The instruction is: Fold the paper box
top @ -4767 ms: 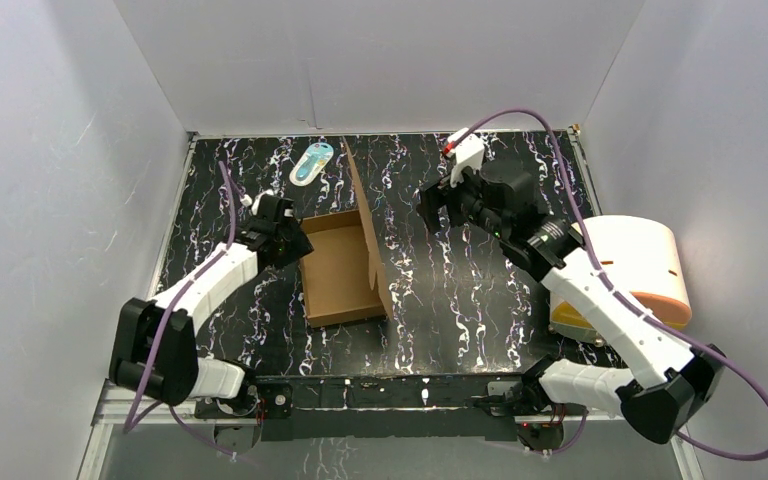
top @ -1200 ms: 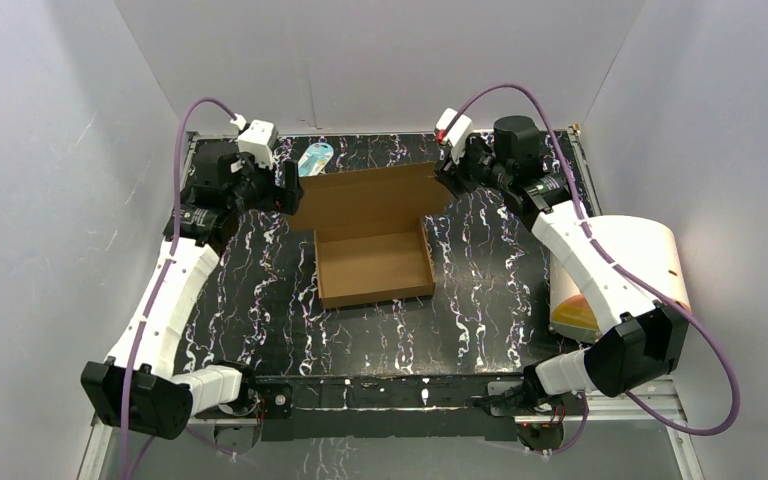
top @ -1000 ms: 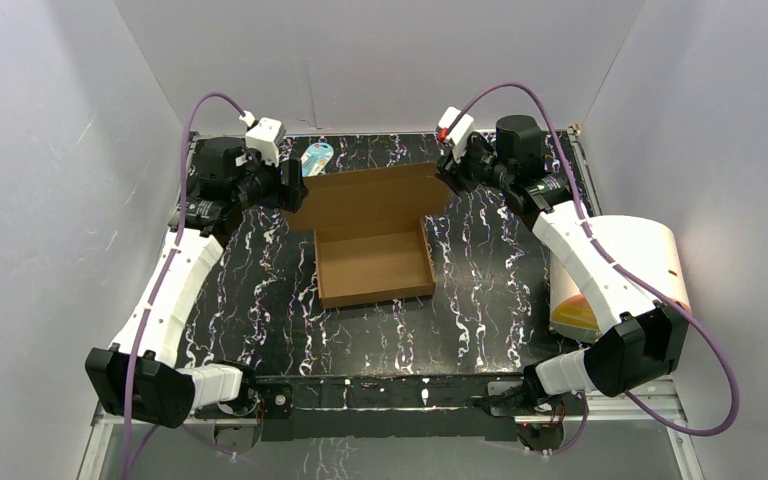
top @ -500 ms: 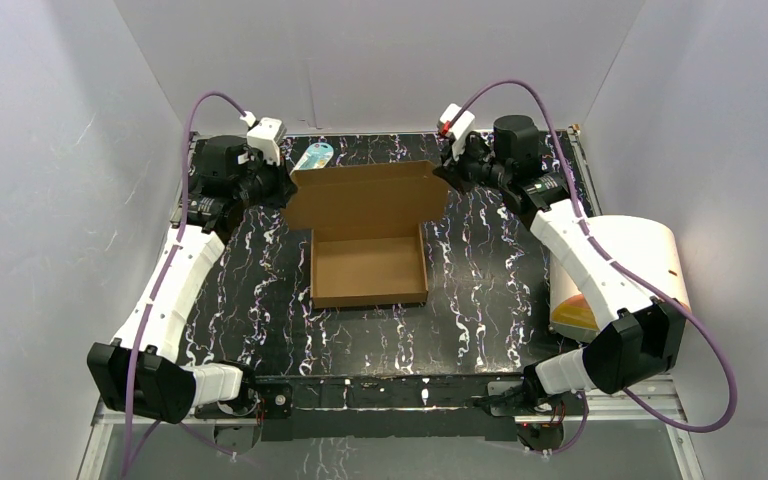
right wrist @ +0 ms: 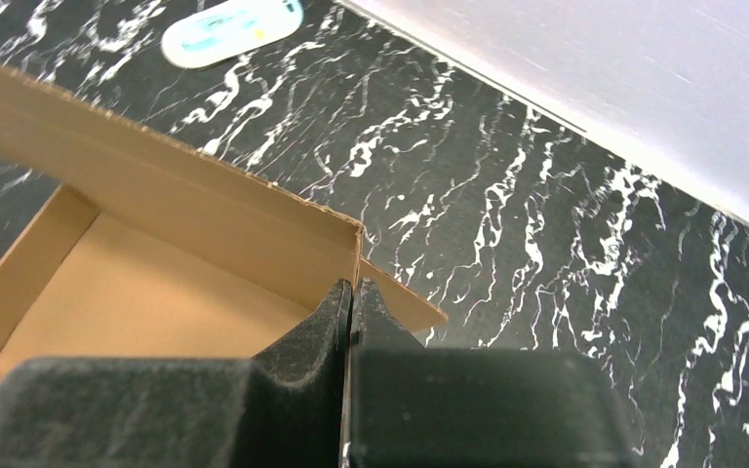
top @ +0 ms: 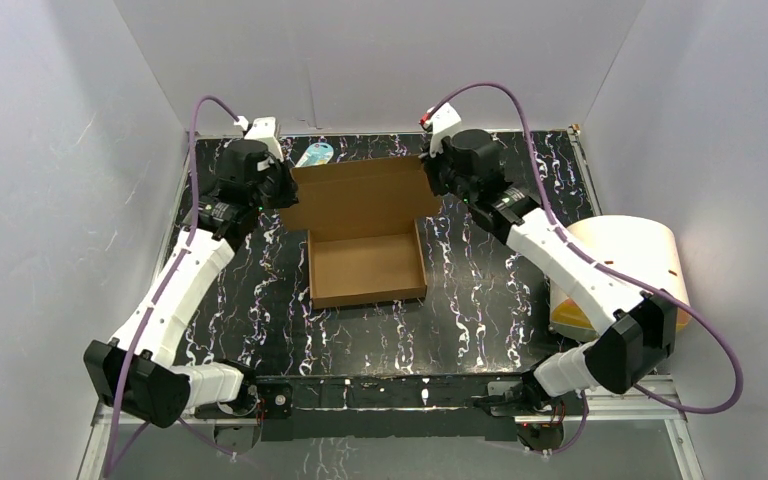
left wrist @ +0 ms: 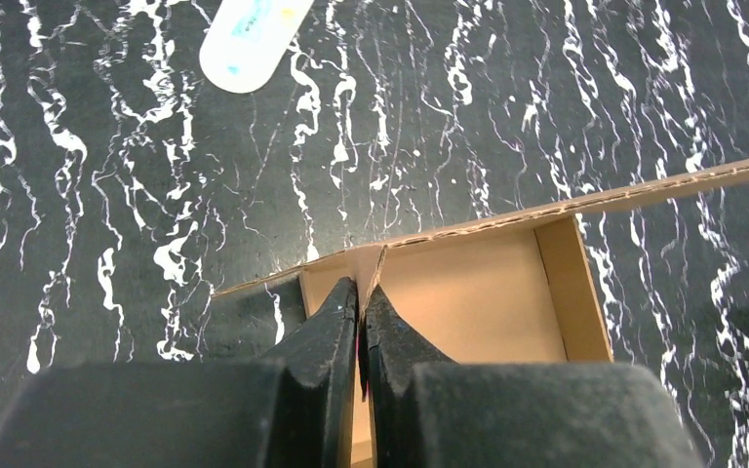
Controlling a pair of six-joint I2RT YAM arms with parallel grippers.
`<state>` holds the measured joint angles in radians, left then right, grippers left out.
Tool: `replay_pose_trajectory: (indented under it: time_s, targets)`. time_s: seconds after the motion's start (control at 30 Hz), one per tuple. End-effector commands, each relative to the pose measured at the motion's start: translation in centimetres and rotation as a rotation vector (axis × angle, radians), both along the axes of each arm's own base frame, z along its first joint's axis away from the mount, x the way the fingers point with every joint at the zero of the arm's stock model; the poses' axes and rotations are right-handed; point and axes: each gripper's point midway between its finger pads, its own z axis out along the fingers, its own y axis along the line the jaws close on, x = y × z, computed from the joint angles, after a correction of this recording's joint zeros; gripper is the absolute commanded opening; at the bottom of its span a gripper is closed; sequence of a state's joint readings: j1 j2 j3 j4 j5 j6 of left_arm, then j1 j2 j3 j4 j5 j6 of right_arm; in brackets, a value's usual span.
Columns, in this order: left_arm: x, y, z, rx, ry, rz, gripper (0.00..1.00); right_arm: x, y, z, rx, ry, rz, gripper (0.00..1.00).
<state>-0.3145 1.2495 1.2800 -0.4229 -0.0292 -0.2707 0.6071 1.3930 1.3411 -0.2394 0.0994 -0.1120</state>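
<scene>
The surface [top: 480,290] is black, veined all over with white marbling, and is closed in by white walls [top: 380,60] on three sides. A brown cardboard paper box [top: 365,268] sits on it near the middle, its shallow tray open upward and its rear panel standing up on the far side. Just beyond that panel's left end, near the far edge, lies a small white-and-blue oval item [top: 315,154]. At the right edge rests a cream cylinder [top: 630,260] with orange trim.

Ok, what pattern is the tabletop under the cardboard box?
The tabletop is black with white marble-like veining, clearest in the left wrist view.
</scene>
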Motion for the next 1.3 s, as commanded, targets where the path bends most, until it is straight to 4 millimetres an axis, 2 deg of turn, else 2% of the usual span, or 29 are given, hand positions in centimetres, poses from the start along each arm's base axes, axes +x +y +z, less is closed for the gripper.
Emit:
replay_pose_trajectory:
  time_s: [0.0,0.2,0.37,0.47,0.53,0.6,0.73,0.87,1.03,1.13,1.27]
  targets:
    - [0.7,-1.2,1.9,-0.054,-0.087,0.144,0.03,2.1,-0.6,1.5,0.108,-0.029,-0.281,0.05]
    - [1.9,-2.7,1.8,-0.061,-0.141,0.223,0.05,3.2,-0.1,2.4,0.182,-0.072,-0.403,0.04]
    - [2.4,-3.2,1.2,-0.036,-0.151,0.24,0.15,3.3,0.0,2.7,0.208,-0.119,-0.409,0.06]
    - [1.9,-1.9,1.7,0.007,-0.168,0.265,0.2,2.6,-0.1,3.0,0.186,-0.16,-0.345,0.2]
    - [1.4,-1.0,2.2,0.045,-0.181,0.273,0.27,2.0,-0.3,3.4,0.176,-0.189,-0.286,0.31]
    - [0.9,-0.4,2.6,0.091,-0.188,0.249,0.33,1.6,-1.0,3.6,0.141,-0.208,-0.217,0.39]
    - [-0.3,0.3,3.0,0.155,-0.194,0.169,0.46,1.1,-2.2,3.2,0.08,-0.21,-0.088,0.51]
    - [-1.0,1.8,2.6,0.192,-0.182,0.095,0.53,0.4,-3.2,2.6,0.033,-0.216,0.047,0.67]
    - [-1.6,3.2,2.1,0.101,-0.161,-0.045,0.62,-1.0,-3.2,1.5,0.024,-0.226,0.239,0.78]
    - [-2.3,3.1,1.4,0.091,-0.143,-0.13,0.67,-1.7,-2.9,0.8,0.003,-0.245,0.321,0.81]
    - [-2.8,2.6,0.2,0.055,-0.131,-0.2,0.72,-1.4,-3.2,-0.4,-0.024,-0.25,0.365,0.85]
